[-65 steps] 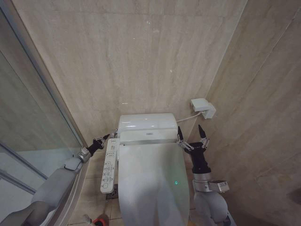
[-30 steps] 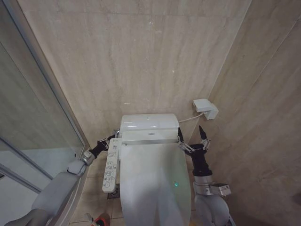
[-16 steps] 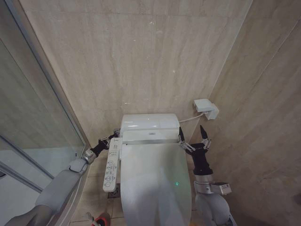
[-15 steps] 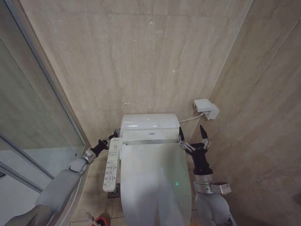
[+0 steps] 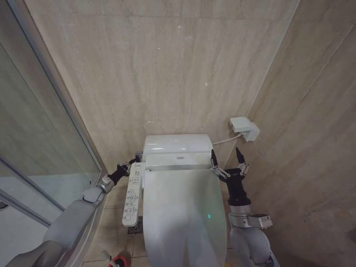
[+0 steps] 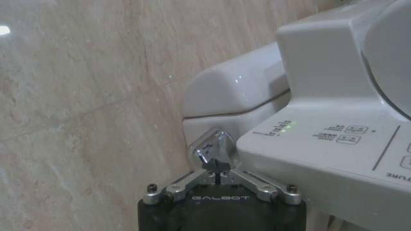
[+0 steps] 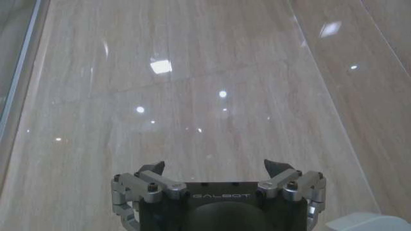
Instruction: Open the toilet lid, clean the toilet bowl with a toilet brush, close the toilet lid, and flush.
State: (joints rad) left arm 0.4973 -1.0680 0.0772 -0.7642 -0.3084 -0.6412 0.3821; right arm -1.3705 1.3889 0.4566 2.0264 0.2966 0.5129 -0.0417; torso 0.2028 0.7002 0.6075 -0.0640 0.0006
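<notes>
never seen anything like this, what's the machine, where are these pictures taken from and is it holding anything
It is a wheeled robot with two arms, standing in front of a toilet in a tiled bathroom. One picture comes from a camera on its head, looking down. There the toilet lid is shut, with the tank behind it and a control panel along its left side.

The other two pictures come from cameras on the wrists. The left wrist view looks past the left gripper, whose fingers are shut on a shiny metal flush lever on the side of the tank. The right wrist view looks over the right gripper at the wall; it is open and empty, raised beside the lid's right rear corner.

A small red object sits on the floor at the head view's lower edge.
</notes>
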